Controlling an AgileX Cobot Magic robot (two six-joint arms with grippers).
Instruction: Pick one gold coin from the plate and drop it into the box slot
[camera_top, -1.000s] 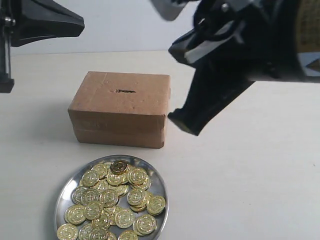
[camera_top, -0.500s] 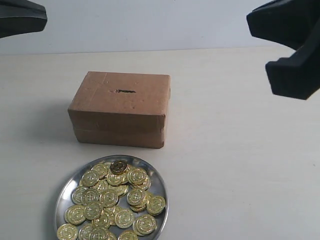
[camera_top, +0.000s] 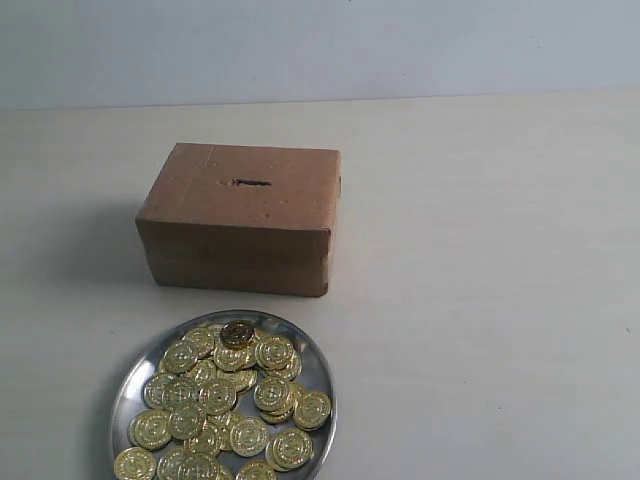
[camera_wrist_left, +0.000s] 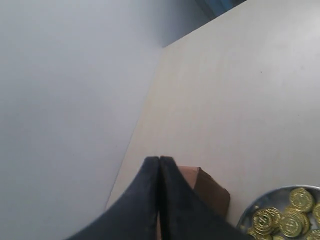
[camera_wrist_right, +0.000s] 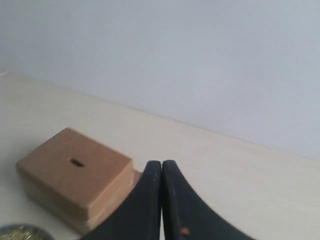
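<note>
Two empty tools: your left gripper and right gripper are pinched fully closed, clear of the box, still on the move. The plate of gold coins sits just in front of the box, keeping the carry to its slot short.

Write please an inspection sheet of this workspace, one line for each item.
Surface: pale smooth table.
Job's things: brown box upright, the slot in its top face unobstructed; plate nearer the exterior camera, apart from the box, heaped with gold coins.
Clutter: nothing seen.
Grippers: left gripper and right gripper both shut, holding nothing; neither shows in the exterior view.
Cables: nothing seen.
Surroundings: plain pale wall behind the table.
</note>
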